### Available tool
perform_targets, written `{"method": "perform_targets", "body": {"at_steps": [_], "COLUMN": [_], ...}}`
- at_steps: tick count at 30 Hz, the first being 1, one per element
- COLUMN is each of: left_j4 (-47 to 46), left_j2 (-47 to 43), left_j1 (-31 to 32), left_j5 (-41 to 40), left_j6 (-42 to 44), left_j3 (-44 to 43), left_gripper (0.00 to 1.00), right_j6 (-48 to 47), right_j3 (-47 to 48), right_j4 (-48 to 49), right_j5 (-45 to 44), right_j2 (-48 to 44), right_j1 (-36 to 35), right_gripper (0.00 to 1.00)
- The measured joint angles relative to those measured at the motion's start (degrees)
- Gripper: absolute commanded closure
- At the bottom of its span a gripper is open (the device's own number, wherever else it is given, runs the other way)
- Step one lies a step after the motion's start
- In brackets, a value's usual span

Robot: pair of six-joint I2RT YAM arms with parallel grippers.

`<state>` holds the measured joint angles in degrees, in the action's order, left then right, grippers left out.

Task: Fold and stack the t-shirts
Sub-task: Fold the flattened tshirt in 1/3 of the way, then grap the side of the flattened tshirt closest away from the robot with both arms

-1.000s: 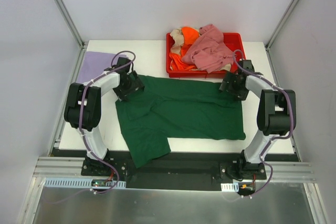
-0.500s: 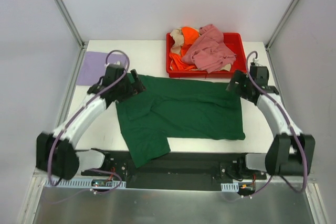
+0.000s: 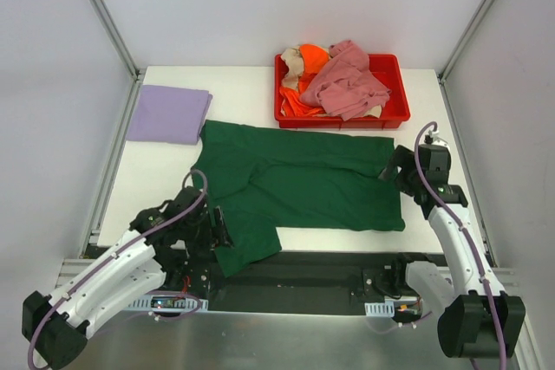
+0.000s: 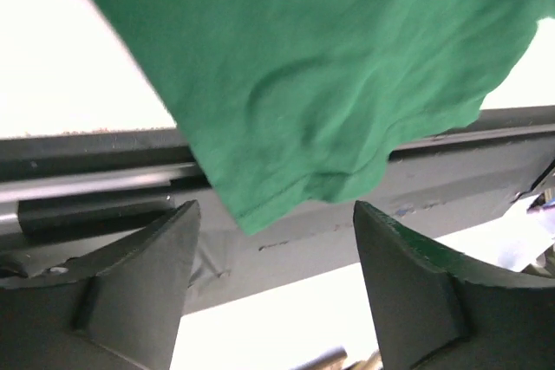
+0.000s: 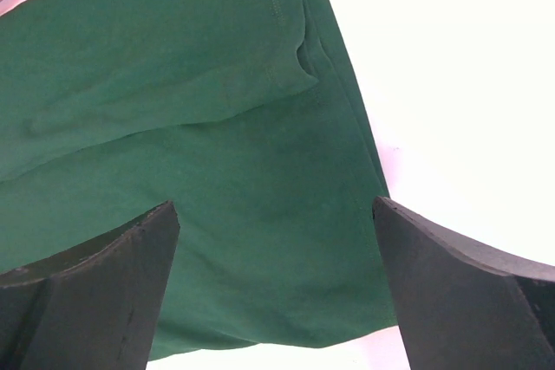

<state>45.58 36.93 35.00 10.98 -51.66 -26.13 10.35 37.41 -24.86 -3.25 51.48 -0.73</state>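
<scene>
A dark green t-shirt (image 3: 303, 181) lies spread across the middle of the table, and one corner (image 3: 247, 250) hangs over the near edge. My left gripper (image 3: 217, 231) is low at that hanging corner (image 4: 260, 205). Its jaws are open and the corner is between them (image 4: 273, 214). My right gripper (image 3: 392, 166) hovers open over the shirt's right edge (image 5: 276, 207) without touching the cloth (image 5: 217, 127). A folded lavender t-shirt (image 3: 169, 113) lies at the far left. Pink (image 3: 347, 84), orange (image 3: 310, 58) and beige (image 3: 292, 63) shirts are piled in the tray.
The red plastic tray (image 3: 397, 65) stands at the back of the table, right of centre. A black rail (image 3: 321, 270) runs along the table's near edge below the hanging cloth (image 4: 451, 171). Bare white table (image 3: 434, 127) shows right of the green shirt.
Both arms have drawn back from the shirt's far corners towards the near edge. The left gripper moved to the hanging corner and narrowed a little. The lavender shirt is now uncovered.
</scene>
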Motion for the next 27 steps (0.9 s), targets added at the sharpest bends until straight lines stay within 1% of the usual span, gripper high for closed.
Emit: {"method": "perform_targets", "body": {"at_steps": [2,4,8,12,15,19,20,23,24,27], "left_j4": [0.9,1.8,2.2,-0.2,-2.3,-4.5,-4.8,-5.2,-5.5,-5.9], "left_j2": [-1.0,-1.0,0.6,3.3,5.9,7.1,7.4,8.4,8.8,9.4], "left_j1": [1.2,2.2,3.1,3.8,4.6,5.5,5.5,5.6,5.6,5.6], "left_j5": [2.1,3.6,5.3,6.6,7.9,8.5,8.5,8.6,8.4,8.0], "left_j6": [-1.6,-2.9,-4.5,-4.9,-5.0,-5.0,-5.0,-5.6,-5.7,-5.6], "left_j3": [2.5,4.8,5.7,6.3,6.6,7.5,7.8,7.9,8.0,8.0], "left_gripper": [0.37,0.44,0.50,0.59,0.60,0.67,0.70,0.88,1.00,1.00], "right_j6": [0.0,0.0,0.0,0.0,0.2,1.1,1.3,2.2,2.7,4.2], "right_j3": [-0.2,-0.2,-0.4,-0.7,-0.8,-1.9,-2.3,-3.1,-3.3,-3.6], "right_j4": [0.0,0.0,0.0,-0.1,-0.3,-0.6,-0.8,-1.9,-2.6,-5.0], "right_j5": [-0.4,-0.7,-1.1,-1.9,-2.4,-3.2,-3.5,-3.7,-3.5,-2.7], "right_j2": [-0.2,-0.2,-0.2,0.0,0.0,-0.6,-0.9,-1.9,-2.3,-3.8], "right_j1": [0.0,0.0,0.0,0.0,0.0,0.0,0.0,0.0,0.0,0.0], "right_gripper": [0.04,0.04,0.04,0.04,0.04,0.04,0.04,0.04,0.04,0.04]}}
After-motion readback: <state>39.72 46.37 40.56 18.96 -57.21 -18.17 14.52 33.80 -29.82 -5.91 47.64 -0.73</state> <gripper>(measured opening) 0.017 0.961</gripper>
